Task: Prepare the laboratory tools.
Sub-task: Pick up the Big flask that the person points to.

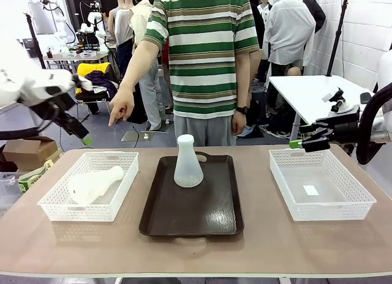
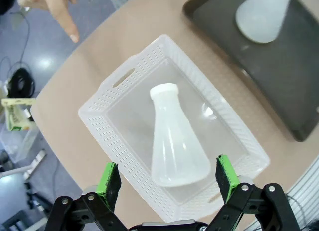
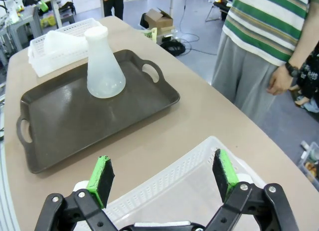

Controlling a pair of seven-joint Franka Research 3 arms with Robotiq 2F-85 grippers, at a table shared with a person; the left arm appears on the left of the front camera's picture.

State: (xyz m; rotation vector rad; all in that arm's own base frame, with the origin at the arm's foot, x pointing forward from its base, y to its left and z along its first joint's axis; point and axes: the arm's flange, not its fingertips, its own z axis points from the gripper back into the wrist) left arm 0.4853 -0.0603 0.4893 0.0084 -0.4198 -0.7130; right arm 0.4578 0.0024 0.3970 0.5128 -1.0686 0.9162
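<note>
In the front view, one flask (image 1: 187, 163) stands upright on the dark tray (image 1: 211, 218) in the middle of the tabletop (image 1: 257, 253). The other flask (image 1: 95, 183) lies on its side in the left basket (image 1: 55, 209). The left fingers (image 1: 87, 141) hang in the air beyond that basket's far left corner, well apart from it. The right fingers (image 1: 296, 144) hover level, just past the far rim of the right basket (image 1: 334, 213). The person's hand (image 1: 121, 106) points down toward the left side of the table.

The left wrist view looks straight down on the lying flask, with its neck pointing away and its wide base nearest the camera. The fingers are spread wide and hold nothing, well above the basket.

In the right wrist view, the fingers are likewise spread and hold nothing, by the far rim of the right basket. The upright flask and tray lie farther off.

Judging by this, the step in hand is fetching the lying flask, likely to stand it on the tray by its mate. The next move calls for the left arm to descend, straddle the flask where its body narrows toward the neck, clear the basket walls, and close firmly, since the smooth cone could slip.
</note>
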